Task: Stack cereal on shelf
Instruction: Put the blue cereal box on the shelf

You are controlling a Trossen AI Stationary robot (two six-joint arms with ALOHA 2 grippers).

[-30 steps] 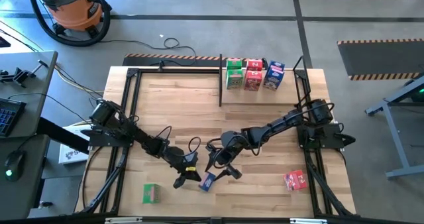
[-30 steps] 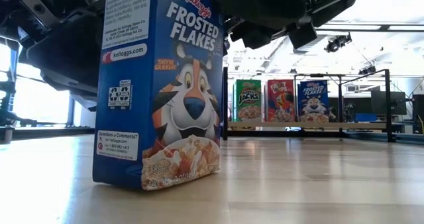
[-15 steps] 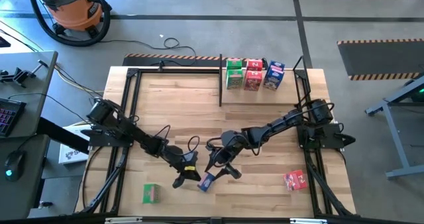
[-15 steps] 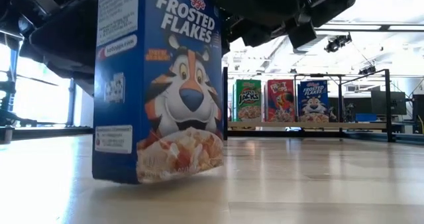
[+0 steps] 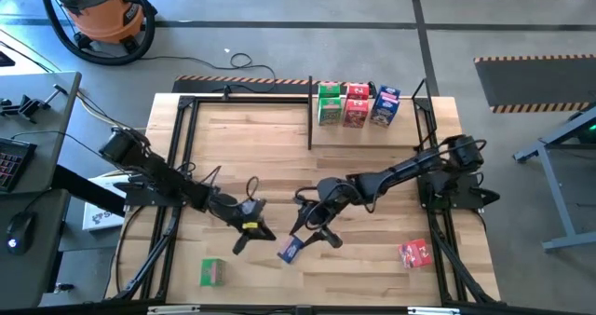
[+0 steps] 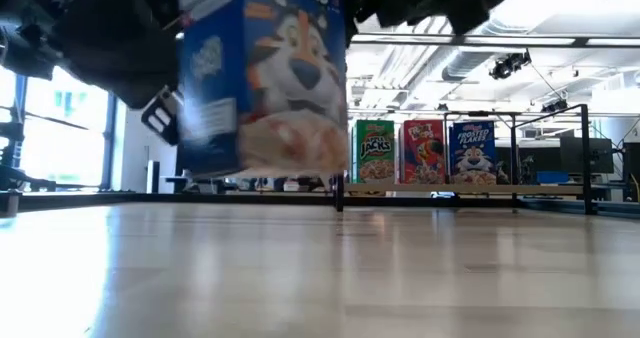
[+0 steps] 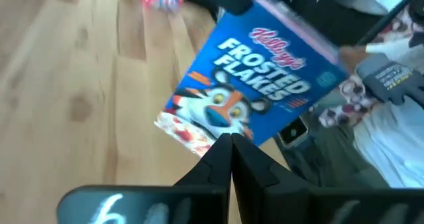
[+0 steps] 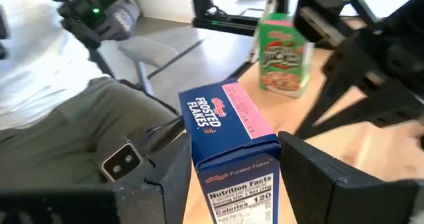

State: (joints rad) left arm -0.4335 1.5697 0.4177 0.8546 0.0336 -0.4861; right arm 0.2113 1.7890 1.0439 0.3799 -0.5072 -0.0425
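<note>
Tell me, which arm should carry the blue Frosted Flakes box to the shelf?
The right: right gripper already holds the Frosted Flakes box off the table, nearer the shelf. Left gripper is shut, empty.

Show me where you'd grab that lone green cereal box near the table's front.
Pinch the green cereal box across its narrow sides, coming from above: it seems to stand upright, bare table around it. The left gripper is nearest.

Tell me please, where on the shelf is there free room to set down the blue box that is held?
The shelf is free in front of the green Apple Jacks box, red box and blue Frosted Flakes box. That back row is crowded. The right gripper holds the lifted Frosted Flakes box; the left gripper is beside it.
</note>
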